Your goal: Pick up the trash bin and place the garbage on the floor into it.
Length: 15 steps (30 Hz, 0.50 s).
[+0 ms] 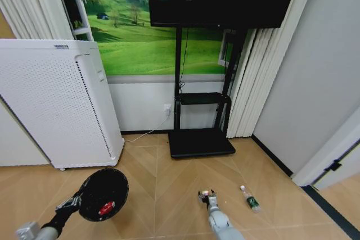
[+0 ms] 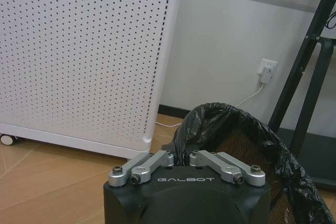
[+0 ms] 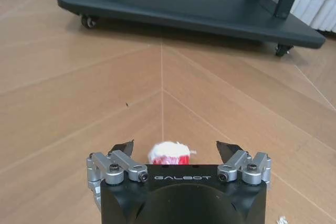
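The trash bin (image 1: 100, 190), a round black basket lined with a black bag, hangs low over the floor at the left. My left gripper (image 1: 75, 200) is shut on its near rim. In the left wrist view the fingers (image 2: 157, 159) pinch the bag-covered rim of the bin (image 2: 236, 135). A red piece of garbage (image 1: 107, 209) lies inside. A crumpled red-and-white piece (image 1: 206, 194) lies on the floor, and my right gripper (image 1: 207, 198) is low around it. The right wrist view shows that gripper (image 3: 176, 149) open with the piece (image 3: 169, 153) between its fingertips. A small clear bottle (image 1: 250, 199) lies to the right.
A tall white perforated appliance (image 1: 56, 105) (image 2: 79, 51) stands just behind the bin. The black wheeled stand base (image 1: 201, 141) (image 3: 184, 3) sits ahead under a screen, with a cable to a wall socket (image 2: 266, 69). A wall and door frame (image 1: 332, 161) close the right side.
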Tool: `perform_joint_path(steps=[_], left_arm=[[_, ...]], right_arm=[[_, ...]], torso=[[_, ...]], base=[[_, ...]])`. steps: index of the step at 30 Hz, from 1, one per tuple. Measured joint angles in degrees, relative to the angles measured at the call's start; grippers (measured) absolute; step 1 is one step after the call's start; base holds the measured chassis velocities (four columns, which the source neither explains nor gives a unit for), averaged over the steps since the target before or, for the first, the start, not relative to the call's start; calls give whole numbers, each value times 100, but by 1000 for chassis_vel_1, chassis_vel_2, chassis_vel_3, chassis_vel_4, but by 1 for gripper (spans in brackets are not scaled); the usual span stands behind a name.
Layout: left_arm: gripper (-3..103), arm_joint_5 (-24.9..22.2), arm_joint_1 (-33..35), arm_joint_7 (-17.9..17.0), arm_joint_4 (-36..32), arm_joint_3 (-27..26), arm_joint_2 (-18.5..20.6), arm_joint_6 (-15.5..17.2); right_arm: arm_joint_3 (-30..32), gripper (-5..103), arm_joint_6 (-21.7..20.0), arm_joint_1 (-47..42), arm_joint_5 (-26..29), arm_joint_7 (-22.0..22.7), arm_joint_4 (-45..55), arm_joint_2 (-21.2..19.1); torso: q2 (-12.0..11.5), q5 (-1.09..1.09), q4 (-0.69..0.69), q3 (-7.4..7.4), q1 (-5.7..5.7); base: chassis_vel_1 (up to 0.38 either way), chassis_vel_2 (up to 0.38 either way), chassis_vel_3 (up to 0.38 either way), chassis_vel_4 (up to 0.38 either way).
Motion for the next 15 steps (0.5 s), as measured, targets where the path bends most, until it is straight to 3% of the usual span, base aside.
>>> perform_joint_path(steps=[15], left_arm=[[7,-56,-99,-25,-62,130,40,-6]], right_arm=[[103,80,109,343,-31,-52,-916,133]], torso=[[0,-1,-1,0,0]], base=[[0,0,0,0]])
